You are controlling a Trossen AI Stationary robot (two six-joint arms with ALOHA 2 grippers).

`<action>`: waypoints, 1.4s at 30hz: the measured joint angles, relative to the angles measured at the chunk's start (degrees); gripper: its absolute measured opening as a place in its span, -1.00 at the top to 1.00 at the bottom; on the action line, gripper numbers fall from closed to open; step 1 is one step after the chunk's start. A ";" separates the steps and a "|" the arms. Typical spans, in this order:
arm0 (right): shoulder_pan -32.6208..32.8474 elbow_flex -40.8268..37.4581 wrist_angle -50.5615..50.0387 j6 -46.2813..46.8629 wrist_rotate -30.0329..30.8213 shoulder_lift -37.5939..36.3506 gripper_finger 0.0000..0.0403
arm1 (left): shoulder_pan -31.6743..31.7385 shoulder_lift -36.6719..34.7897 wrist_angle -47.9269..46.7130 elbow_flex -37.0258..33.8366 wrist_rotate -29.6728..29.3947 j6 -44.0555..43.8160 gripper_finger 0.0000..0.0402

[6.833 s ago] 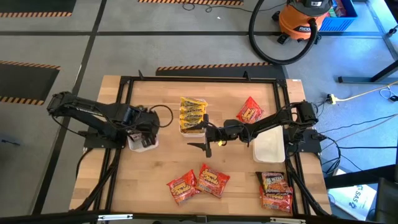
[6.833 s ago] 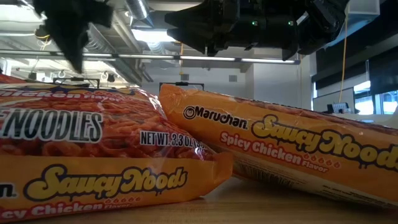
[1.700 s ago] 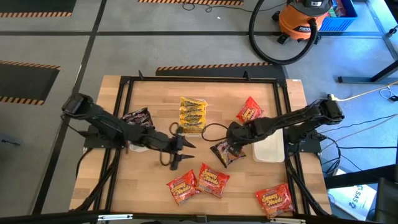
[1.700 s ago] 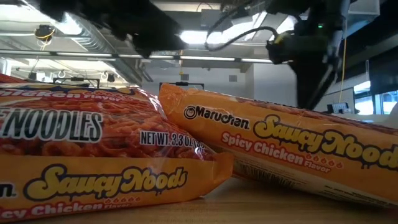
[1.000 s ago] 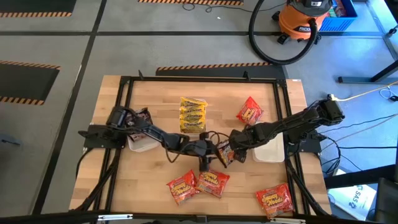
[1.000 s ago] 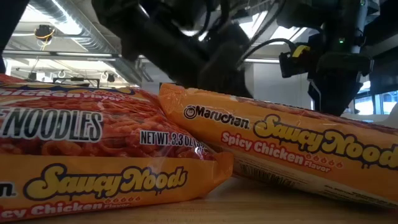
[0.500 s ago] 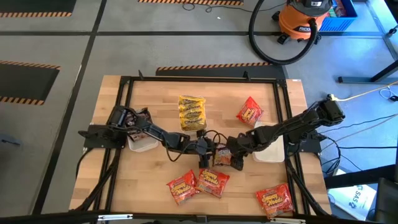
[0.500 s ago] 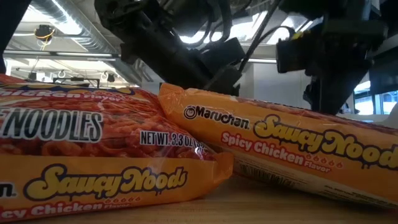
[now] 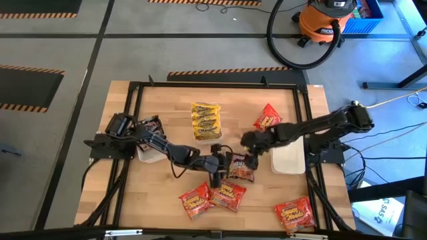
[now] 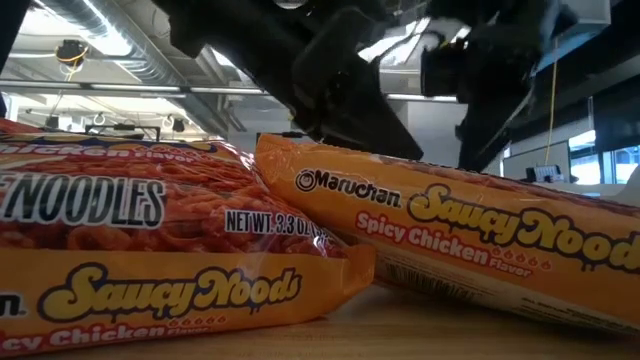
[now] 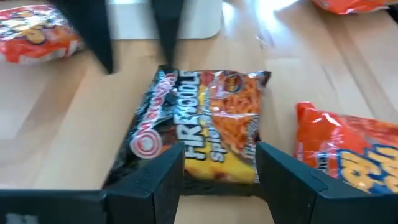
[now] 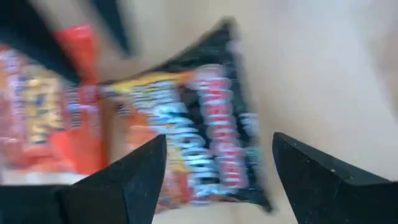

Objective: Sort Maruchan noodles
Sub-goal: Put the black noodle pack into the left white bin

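A dark Maruchan noodles packet (image 9: 241,171) lies flat on the wooden table near its middle. My left gripper (image 9: 223,167) reaches in from the left. Its open fingers stand low at the packet's near end (image 11: 214,177), and I cannot tell whether they touch it. My right gripper (image 9: 252,159) hovers open above the same packet (image 12: 199,130), pointing steeply down and clear of it. Two orange packets (image 9: 212,197) lie nearer the front edge; they fill the low view (image 10: 150,250).
Yellow packets (image 9: 205,121) are stacked on a tray at the far middle. A red packet (image 9: 267,119) lies at the far right, and another orange one (image 9: 295,213) at the near right. A white tray (image 9: 288,159) sits under the right arm. A left tray (image 9: 148,133) holds a dark packet.
My right gripper has come down to hover over the dark packet, tipping more steeply down. My left arm has reached in, bringing its gripper to the packet's left end. The packet has stayed on the table.
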 joint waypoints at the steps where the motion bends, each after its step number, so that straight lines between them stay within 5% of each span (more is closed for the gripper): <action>1: -1.71 -0.61 1.04 -0.59 -0.76 -0.06 -0.35 | -0.07 0.15 0.25 0.00 0.37 -0.01 0.05; 9: -11.36 -9.60 14.84 -1.54 -13.76 0.54 -0.35 | 1.03 3.02 1.63 0.00 2.97 0.15 0.05; 17: -11.36 -15.75 24.12 1.27 -20.55 2.85 -0.35 | 4.28 6.19 4.79 -0.04 8.73 -1.82 0.05; 29: -11.34 -17.82 32.23 4.58 -33.32 7.91 -0.35 | 5.00 8.11 5.23 -0.02 8.76 -2.98 0.05; 42: -11.32 -17.84 40.23 9.68 -39.88 12.48 -0.34 | 5.00 8.09 4.84 -0.02 8.33 -2.90 0.05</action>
